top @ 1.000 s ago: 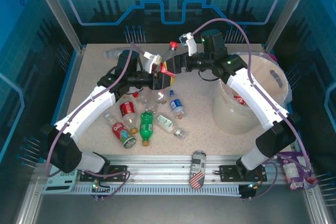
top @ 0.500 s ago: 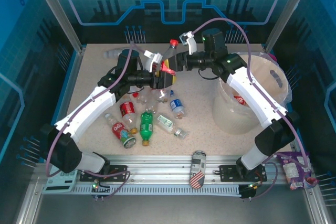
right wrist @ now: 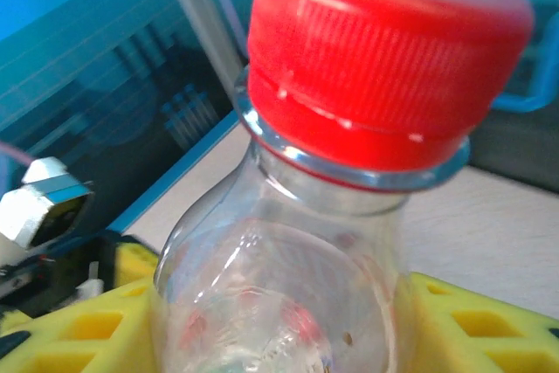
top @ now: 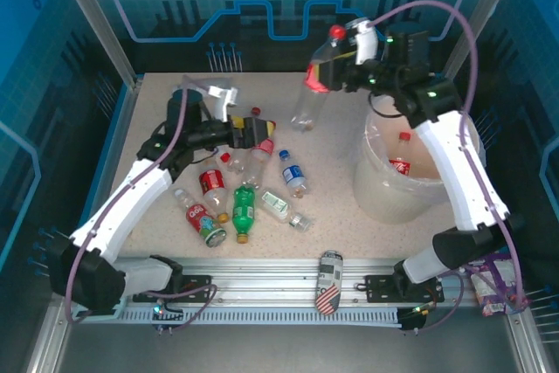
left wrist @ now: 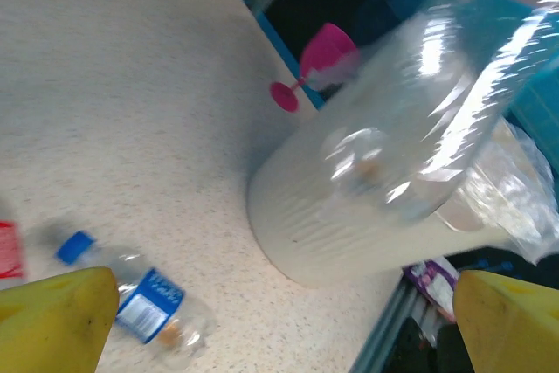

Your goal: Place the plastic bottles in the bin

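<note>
Right claw [top: 336, 67] pinches the red-capped bottle [top: 307, 107] around its upper body, held high, likely to clear the bin [top: 380, 185] rim.

Flag-patterned can [top: 328, 282] on the near metal rail [top: 262, 291]; pink goblet [left wrist: 316, 57] at the table's [top: 336, 150] edge.
</note>
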`<state>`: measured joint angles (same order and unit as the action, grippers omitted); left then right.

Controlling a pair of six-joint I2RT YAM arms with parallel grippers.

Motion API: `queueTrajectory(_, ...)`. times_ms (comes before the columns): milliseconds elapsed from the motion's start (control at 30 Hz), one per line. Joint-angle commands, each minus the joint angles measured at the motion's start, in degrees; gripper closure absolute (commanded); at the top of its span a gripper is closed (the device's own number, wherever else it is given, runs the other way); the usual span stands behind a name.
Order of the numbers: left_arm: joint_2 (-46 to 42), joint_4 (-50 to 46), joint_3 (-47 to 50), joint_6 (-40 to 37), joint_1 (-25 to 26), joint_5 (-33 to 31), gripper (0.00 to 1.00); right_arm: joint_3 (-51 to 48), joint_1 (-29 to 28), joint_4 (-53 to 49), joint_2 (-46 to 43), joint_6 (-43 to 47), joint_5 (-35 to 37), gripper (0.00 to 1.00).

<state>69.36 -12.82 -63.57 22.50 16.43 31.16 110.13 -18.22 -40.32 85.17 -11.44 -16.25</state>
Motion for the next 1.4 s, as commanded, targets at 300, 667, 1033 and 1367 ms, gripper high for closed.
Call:
queueTrajectory(300,-9.1,-24.0,7.8,12.0,-8.9,-19.7,0.06,8.6,13.0,-28.9,-10.3,8.9,29.5,0.44)
queueTrajectory(667,-11.3,-28.0,15.9,14.9,-10.3,-23.2,0.06,-13.6,16.2,-28.3,-11.3,6.6,33.3,0.44)
queueTrajectory(1033,-14.1,-30.7,20.0,16.8,-10.7,-26.9,0.08,-26.8,16.2,-20.7,-6.3,5.3,29.7,0.44)
queueTrajectory(1367,-16.0,-33.5,22.5,17.1,-10.8,-30.4,0.07,-33.7,16.6,-14.4,-4.5,4.6,27.2,0.39)
